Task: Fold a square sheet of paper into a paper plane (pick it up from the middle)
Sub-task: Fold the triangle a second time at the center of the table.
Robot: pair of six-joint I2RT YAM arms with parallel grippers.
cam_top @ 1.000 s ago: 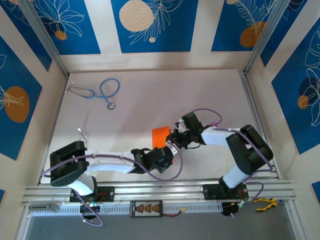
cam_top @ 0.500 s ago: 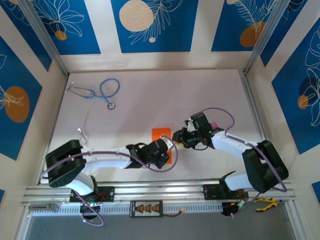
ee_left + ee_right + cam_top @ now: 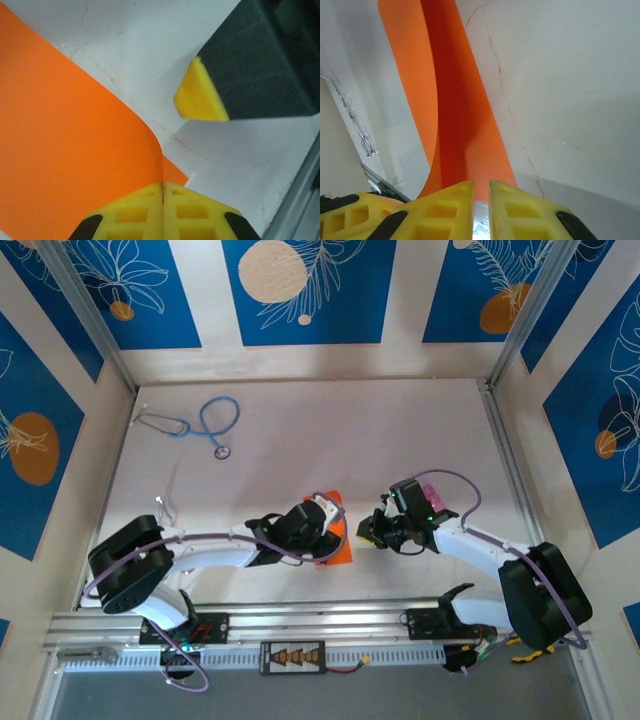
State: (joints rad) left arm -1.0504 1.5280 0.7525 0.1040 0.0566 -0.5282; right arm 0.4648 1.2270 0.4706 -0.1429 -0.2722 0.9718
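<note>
The square sheet of paper (image 3: pixel 341 544), bright orange, lies partly lifted and curled near the table's front middle. My left gripper (image 3: pixel 321 523) is shut on its edge; in the left wrist view the yellow jaws (image 3: pixel 162 188) meet with the orange paper (image 3: pixel 75 150) pinched between them, the sheet bending upward. My right gripper (image 3: pixel 373 531) sits just right of the sheet, apart from it. Its yellow fingers (image 3: pixel 481 186) stand a narrow gap apart with nothing between them, and the curled paper (image 3: pixel 465 125) stretches away ahead. One right fingertip (image 3: pixel 199 96) hovers over bare table.
A blue stethoscope (image 3: pixel 206 424) lies at the back left. A small pink thing (image 3: pixel 432 490) sits behind the right wrist. A thin metal wire piece (image 3: pixel 160 506) lies at the left. The aluminium rail (image 3: pixel 320 622) runs along the front edge.
My right gripper has drawn back to the right, off the paper, and its jaws have narrowed. My left gripper has moved slightly farther out with the paper in it.
</note>
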